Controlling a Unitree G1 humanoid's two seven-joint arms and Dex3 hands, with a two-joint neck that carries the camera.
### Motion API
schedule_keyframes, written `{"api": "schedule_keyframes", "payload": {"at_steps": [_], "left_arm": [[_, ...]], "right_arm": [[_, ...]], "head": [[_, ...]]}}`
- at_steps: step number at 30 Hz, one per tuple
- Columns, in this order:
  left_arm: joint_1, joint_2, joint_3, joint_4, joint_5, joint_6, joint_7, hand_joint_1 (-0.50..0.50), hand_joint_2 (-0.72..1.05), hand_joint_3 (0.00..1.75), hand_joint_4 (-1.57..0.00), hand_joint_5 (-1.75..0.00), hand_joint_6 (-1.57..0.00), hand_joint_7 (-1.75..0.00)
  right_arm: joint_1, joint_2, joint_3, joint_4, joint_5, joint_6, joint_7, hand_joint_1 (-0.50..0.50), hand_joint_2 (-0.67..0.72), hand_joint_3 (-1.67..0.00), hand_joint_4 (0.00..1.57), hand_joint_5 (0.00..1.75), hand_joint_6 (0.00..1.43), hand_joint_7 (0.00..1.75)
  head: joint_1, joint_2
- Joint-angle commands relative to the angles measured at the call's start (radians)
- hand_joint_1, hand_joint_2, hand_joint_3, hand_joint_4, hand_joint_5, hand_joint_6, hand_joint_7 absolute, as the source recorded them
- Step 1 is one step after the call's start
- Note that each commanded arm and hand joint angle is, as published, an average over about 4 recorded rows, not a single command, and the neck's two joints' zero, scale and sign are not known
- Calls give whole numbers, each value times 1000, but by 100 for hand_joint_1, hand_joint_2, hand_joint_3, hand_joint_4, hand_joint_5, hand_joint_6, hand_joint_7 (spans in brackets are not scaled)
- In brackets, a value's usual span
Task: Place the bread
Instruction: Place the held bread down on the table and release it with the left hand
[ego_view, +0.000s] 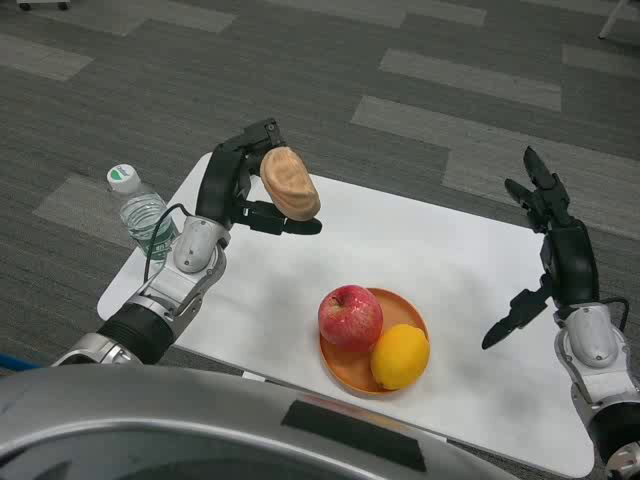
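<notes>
My left hand (243, 185) grips a tan oval bread roll (291, 183) and holds it above the far left part of the white table (440, 250). The roll sits up and to the left of an orange plate (404, 313), well apart from it. On that plate lie a red apple (350, 317) and a yellow lemon (400, 357). My right hand (545, 250) hangs over the table's right side with fingers spread and nothing in it.
A clear water bottle (143, 215) with a white and green cap stands at the table's left edge, close to my left forearm. Grey carpet tiles surround the table.
</notes>
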Motion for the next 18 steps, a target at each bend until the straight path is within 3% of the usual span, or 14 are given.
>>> {"api": "schedule_keyframes", "payload": {"at_steps": [1, 3, 18], "left_arm": [[-92, -36, -54, 63, -31, -30, 21, 50, 43, 9, -86, -175, -92, -175], [-92, -36, -55, 63, -31, -30, 21, 50, 43, 9, -86, -175, -92, -175], [-92, -36, -55, 62, -27, -28, 21, 50, 43, 9, -86, -175, -91, -175]], "right_arm": [[-52, -15, 3, 14, 6, -2, -16, 17, 60, 0, 34, 39, 0, 0], [-52, -15, 3, 14, 6, -2, -16, 17, 60, 0, 34, 39, 0, 0], [-52, -15, 5, 14, 6, -2, -16, 17, 60, 0, 34, 39, 0, 0]], "head": [[-20, 76], [-13, 48], [-10, 44]]}}
